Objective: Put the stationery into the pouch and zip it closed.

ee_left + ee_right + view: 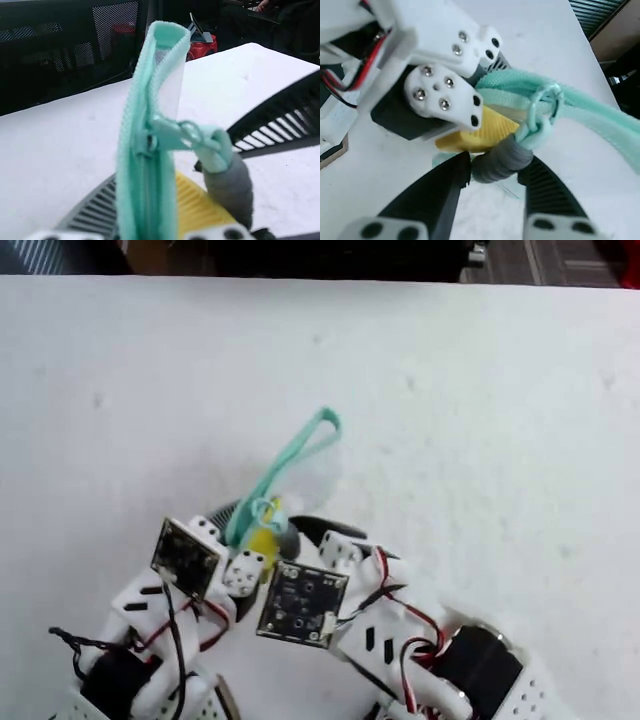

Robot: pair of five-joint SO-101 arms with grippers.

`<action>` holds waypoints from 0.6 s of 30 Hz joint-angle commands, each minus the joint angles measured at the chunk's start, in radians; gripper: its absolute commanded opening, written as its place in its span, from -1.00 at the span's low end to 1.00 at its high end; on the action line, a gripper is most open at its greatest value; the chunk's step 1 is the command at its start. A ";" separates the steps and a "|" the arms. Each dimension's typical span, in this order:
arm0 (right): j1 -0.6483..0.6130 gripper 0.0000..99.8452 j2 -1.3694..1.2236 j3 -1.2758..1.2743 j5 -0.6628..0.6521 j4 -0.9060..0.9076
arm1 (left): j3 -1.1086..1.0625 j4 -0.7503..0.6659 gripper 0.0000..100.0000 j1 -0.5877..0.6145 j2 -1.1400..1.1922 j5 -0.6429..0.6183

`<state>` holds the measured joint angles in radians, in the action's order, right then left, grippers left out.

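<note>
Left gripper [147, 212] clamps pouch [290, 465], mid-bench toward arms' edge; right gripper [497, 161] pinches grey pull tab [227, 185]. Draw tab straight along zipper [131, 150], left bracing firm, no twisting.

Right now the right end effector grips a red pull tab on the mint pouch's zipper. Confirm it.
Not red: the pull tab is grey, as the right wrist view shows. The right end effector does grip it, on the zipper of the mint pouch.
</note>
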<state>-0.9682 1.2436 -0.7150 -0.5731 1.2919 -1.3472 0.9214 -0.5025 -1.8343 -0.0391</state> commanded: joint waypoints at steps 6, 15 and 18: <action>-0.015 -0.97 -0.005 0.054 -0.008 -0.091 | 0.005 -0.014 -0.95 0.004 0.005 0.006; 0.209 -0.97 -0.007 0.167 0.040 -0.188 | 0.011 -0.011 -0.65 0.004 0.005 -0.002; 0.214 -0.97 -0.007 0.186 0.063 -0.209 | 0.011 -0.003 -0.63 0.004 0.005 -0.002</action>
<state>-0.7764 1.2313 -0.5938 -0.5317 1.1293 -1.3472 0.9214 -0.5010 -1.8328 -0.0407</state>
